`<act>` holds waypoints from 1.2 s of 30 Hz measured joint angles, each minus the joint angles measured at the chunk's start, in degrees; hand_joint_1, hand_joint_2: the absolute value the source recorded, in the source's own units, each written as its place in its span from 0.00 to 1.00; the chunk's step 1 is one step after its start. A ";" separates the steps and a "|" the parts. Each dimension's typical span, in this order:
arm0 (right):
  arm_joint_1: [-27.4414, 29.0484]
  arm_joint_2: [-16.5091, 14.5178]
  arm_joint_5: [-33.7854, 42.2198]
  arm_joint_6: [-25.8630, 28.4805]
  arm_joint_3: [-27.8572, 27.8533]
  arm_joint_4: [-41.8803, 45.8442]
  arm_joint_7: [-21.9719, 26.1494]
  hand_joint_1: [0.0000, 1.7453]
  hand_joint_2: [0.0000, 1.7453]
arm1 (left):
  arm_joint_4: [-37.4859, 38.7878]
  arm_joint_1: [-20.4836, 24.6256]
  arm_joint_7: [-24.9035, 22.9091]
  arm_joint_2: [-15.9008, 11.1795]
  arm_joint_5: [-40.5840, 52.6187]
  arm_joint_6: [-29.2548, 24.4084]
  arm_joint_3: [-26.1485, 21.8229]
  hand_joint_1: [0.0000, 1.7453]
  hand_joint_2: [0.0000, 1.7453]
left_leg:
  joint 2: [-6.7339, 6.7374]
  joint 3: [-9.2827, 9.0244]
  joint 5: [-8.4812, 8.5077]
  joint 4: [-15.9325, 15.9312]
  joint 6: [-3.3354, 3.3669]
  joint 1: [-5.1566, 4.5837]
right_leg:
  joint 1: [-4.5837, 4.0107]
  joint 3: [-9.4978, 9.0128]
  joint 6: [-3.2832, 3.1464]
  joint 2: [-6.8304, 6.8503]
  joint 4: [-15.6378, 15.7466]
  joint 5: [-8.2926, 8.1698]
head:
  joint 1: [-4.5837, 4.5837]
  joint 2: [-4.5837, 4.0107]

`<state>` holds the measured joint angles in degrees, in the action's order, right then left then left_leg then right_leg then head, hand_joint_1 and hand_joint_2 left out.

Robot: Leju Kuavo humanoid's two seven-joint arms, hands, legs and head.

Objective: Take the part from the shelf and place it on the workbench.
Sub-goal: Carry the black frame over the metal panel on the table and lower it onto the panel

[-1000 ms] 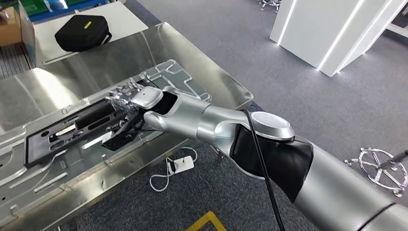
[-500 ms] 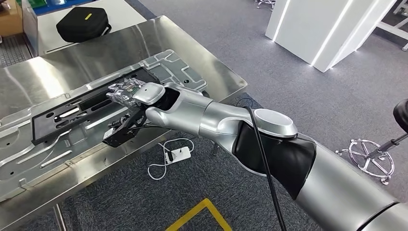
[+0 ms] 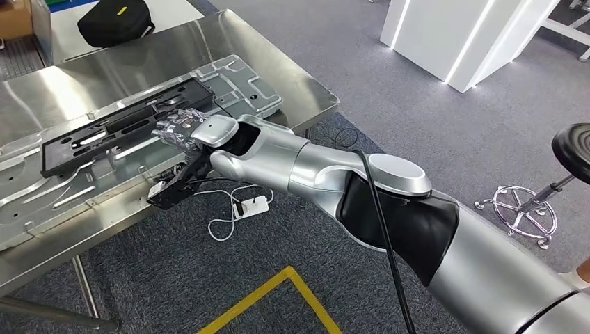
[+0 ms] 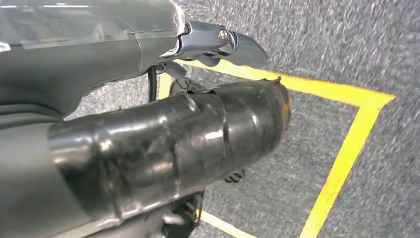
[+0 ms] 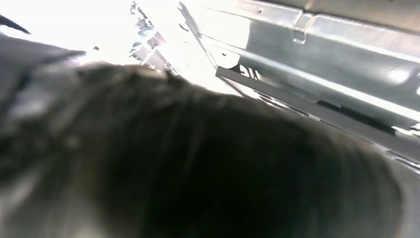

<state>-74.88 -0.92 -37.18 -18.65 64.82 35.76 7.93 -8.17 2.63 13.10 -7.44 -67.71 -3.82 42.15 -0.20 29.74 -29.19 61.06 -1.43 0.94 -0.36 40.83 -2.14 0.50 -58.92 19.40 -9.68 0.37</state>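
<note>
Black part [image 3: 118, 132] lying flat in the upper left of the head view, a long slotted frame set slantwise on a pressed silver metal panel [image 3: 236, 87] that itself rests on the steel surface [image 3: 306, 104]. Right hand [image 3: 186, 131] at left of centre in that view, at the near long edge of the part, fingers wrapped in clear film and curled downward; whether touching the part or clear of it, cannot tell, and grip state likewise cannot tell. Below the hand, a small black bracket-like piece [image 3: 170, 191] jutting out past the surface's near edge, with thin cables running from it. Silver right arm [image 3: 389, 202] crossing from the lower right corner toward the hand, a black cable [image 3: 379, 229] draped along it.

In the right wrist view, mostly a dark blur up close, with bright steel and the panel's [image 5: 346, 64] folded ribs along the upper right.

Left hand [image 4: 163, 144] in the left wrist view, large and dark, covered in glossy film, hanging over grey carpet [image 4: 356, 44] with yellow floor tape [image 4: 346, 163]; nothing seen in it, yet fingers mostly hidden, so open or closed cannot tell.

Elsewhere in the head view: black bag [image 3: 115, 21] on a pale table at the top left, white plug with cord [image 3: 247, 207] on the floor under the surface's edge, white lit cabinet [image 3: 459, 35] at the upper right, stool [image 3: 536, 202] with chrome base at the right edge.
</note>
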 joint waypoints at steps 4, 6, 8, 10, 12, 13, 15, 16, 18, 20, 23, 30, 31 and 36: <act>-0.13 0.27 0.06 0.02 -0.03 0.15 -0.03 0.00 0.00 | 0.03 0.09 -0.03 -0.10 0.02 -0.18 0.16 0.00 0.00 | 0.05 -0.95 -0.07 -3.36 1.52 -0.18 | 0.02 0.74 1.24 -0.04 -0.10 -1.27 | -0.01 0.00; -0.14 0.53 0.13 0.02 -0.03 0.13 -0.06 0.00 0.00 | 0.04 0.15 -0.09 -0.10 0.02 -0.25 0.45 0.00 0.00 | 0.44 0.47 1.54 -3.49 2.47 0.10 | 0.23 2.18 1.88 -0.30 -3.38 3.09 | -0.02 0.00; -0.15 0.72 0.20 0.03 -0.03 0.12 -0.06 0.00 0.00 | 0.04 0.20 -0.14 -0.13 0.01 -0.26 0.74 0.00 0.00 | 0.67 2.49 3.17 -3.41 2.92 0.09 | 0.56 3.94 2.34 -0.41 -10.70 9.49 | -0.03 0.00; -0.07 0.84 0.30 0.04 -0.03 0.11 -0.05 0.00 0.00 | 0.04 0.21 -0.20 -0.13 0.00 -0.27 0.92 0.00 0.00 | 0.74 4.66 4.74 -3.21 2.82 0.08 | 0.74 4.29 2.59 -0.41 -16.97 11.12 | -0.02 0.00; 0.00 0.93 0.45 0.07 -0.03 0.11 0.01 0.00 0.00 | 0.04 0.22 -0.23 -0.11 -0.01 -0.27 1.03 0.00 0.00 | 0.74 6.79 6.16 -2.90 2.60 0.08 | 0.75 1.33 2.43 -0.42 -16.69 8.47 | -0.02 0.00; -0.03 0.96 0.54 0.09 -0.03 0.14 0.05 0.00 0.00 | 0.04 0.23 -0.23 -0.11 -0.02 -0.27 1.05 0.00 0.00 | 0.72 7.63 6.79 -2.74 2.43 0.08 | 0.71 -1.71 2.16 -0.46 -13.66 7.55 | -0.02 0.00; -0.21 1.00 0.73 0.18 -0.05 0.23 0.15 0.00 0.00 | 0.04 0.21 -0.24 -0.09 -0.04 -0.28 1.07 0.00 0.00 | 0.62 8.73 7.93 -2.59 1.90 -0.03 | 0.37 -8.50 1.56 -0.51 -5.00 8.88 | 0.00 0.01; -0.33 1.04 0.82 0.21 -0.08 0.28 0.20 0.00 0.00 | 0.04 0.20 -0.26 -0.09 -0.06 -0.29 1.08 0.00 0.00 | 0.60 8.91 8.51 -2.72 1.56 -0.01 | 0.14 -10.50 1.32 -0.53 -1.91 9.86 | -0.02 0.01; -0.39 1.15 0.96 0.22 -0.13 0.32 0.34 0.00 0.00 | 0.07 0.12 -0.32 -0.08 -0.11 -0.31 1.13 0.00 0.00 | 0.61 9.13 9.83 -3.34 0.83 0.04 | -0.04 -11.17 0.92 -0.46 0.41 9.98 | -0.01 0.01; -0.26 1.23 1.03 0.16 -0.13 0.32 0.49 0.00 0.00 | 0.10 0.03 -0.40 -0.07 -0.17 -0.32 1.21 0.00 0.00 | 0.54 9.89 8.67 -2.78 0.25 0.14 | 0.18 -10.21 0.20 -0.22 1.00 8.48 | 0.01 0.00; -0.16 1.28 1.07 0.13 -0.11 0.34 0.62 0.00 0.00 | 0.13 -0.03 -0.49 0.02 -0.24 -0.40 1.29 0.00 0.00 | 0.49 12.45 0.17 5.57 -0.36 0.32 | 0.25 -7.72 -0.82 -0.01 1.31 6.09 | 0.03 0.00; -0.01 1.75 1.22 0.15 -0.09 0.40 0.66 0.00 0.00 | 0.13 0.30 -0.55 -0.02 -0.43 -0.45 1.52 0.00 0.00 | 0.48 2.14 0.87 3.22 -0.31 0.15 | -0.10 -0.89 -0.02 0.00 -0.14 1.43 | 0.01 0.00; -0.10 1.85 1.27 0.16 -0.10 0.45 0.66 0.00 0.00 | 0.13 0.38 -0.55 -0.04 -0.45 -0.44 1.55 0.00 0.00 | 0.47 -0.31 -0.21 -0.39 0.01 -0.01 | -0.14 -0.46 0.29 0.08 -0.35 0.90 | 0.01 0.00; -0.11 2.34 1.48 0.08 -0.12 0.53 0.68 0.00 0.00 | 0.13 0.47 -0.60 -0.01 -0.55 -0.40 1.99 0.00 0.00 | 0.82 -0.30 0.79 -3.92 2.09 0.03 | 0.14 0.94 1.98 -0.12 -1.86 2.04 | -0.01 0.00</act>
<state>-75.00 1.42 -35.70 -18.58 64.70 36.29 8.61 -8.04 3.10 12.51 -7.44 -68.26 -4.22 44.14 0.62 29.44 -28.40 57.14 0.66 0.96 -0.23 41.77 -0.16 0.39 -60.78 21.44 -9.68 0.37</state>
